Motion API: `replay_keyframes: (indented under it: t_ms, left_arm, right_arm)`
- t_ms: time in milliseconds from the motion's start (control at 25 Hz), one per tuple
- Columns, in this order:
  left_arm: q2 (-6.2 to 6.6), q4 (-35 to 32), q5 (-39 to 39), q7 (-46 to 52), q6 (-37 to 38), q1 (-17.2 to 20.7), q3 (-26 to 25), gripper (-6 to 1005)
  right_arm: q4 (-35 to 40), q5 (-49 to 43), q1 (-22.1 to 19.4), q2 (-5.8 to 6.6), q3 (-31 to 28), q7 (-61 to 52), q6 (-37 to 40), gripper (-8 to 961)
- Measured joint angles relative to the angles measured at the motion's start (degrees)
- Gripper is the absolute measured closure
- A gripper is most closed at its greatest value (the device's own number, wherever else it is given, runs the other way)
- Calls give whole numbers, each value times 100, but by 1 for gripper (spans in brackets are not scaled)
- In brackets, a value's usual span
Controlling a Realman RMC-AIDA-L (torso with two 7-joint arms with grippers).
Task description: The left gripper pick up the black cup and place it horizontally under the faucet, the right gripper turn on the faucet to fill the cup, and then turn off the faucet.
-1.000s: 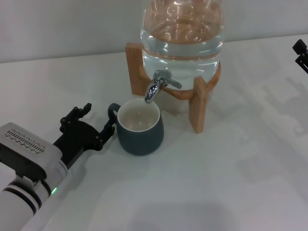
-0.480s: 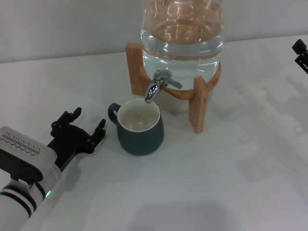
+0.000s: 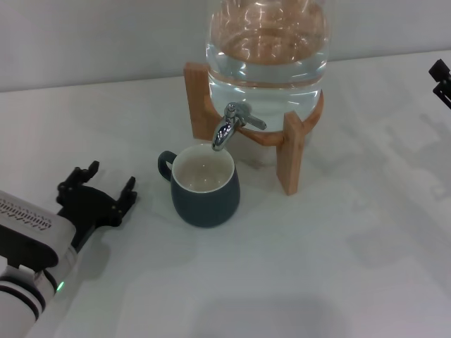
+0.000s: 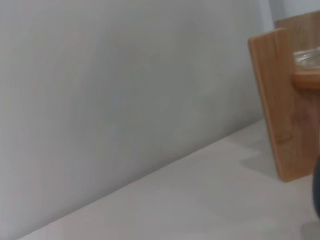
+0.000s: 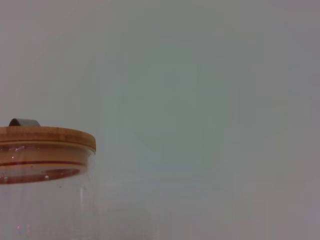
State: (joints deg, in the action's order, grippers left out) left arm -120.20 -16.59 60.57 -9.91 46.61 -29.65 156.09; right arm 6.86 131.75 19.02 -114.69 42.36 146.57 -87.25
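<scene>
In the head view, the black cup stands upright on the white table, its cream inside showing and its small loop handle turned toward the robot's left. It sits directly below the downturned spout of the faucet, with a small gap between rim and spout. The faucet is fitted to a clear glass jar holding water, whose top is cut off by the frame. The jar rests in a wooden stand; the stand's rear parts are hidden behind the glass.

The left hand lies low over the table to the left of the cup, well apart from the handle, its black fingers spread wide and holding nothing. Its white-and-grey body with a green light runs off the lower left corner. The right hand shows only as a small black piece at the far right edge, away from the jar; I cannot tell whether it is wide or narrow.

The left wrist view shows mostly grey wall and pale table, with one leg of the wooden stand near the edge and a thin dark sliver at the border that is too cut off to name. No fingers appear.

The right wrist view shows the jar's wooden lid and upper glass against a blank wall, the jar largely cut off.
</scene>
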Motion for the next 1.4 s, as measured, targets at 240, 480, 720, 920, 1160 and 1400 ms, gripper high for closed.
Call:
replay_keyframes:
  t_ms: [240,480,720,920,1160,1400]
  left_arm:
    - [26,47,539,-331,240,22,-6,266]
    - [44,197,790,-370,788,94,-298,260]
    - [49,209,849,-351,1828,266,-672,254]
    - [49,206,892,-347,2738,414,-751,250]
    - [49,159,985,-193,3023,491,-816,244]
    - [76,213,1142,206,3036,670,-825,186]
  right_arm:
    - [6,0,-13,12,0,-19,-20,117]
    - [13,0,-20,25,0,-45,-24,117]
    - [65,0,-22,22,0,-88,-13,117]
    - [70,0,-22,9,0,-198,-16,118]
    - [70,0,-28,-1,212,-515,-66,118]
    - [158,-1,-31,-12,781,-702,-154,118]
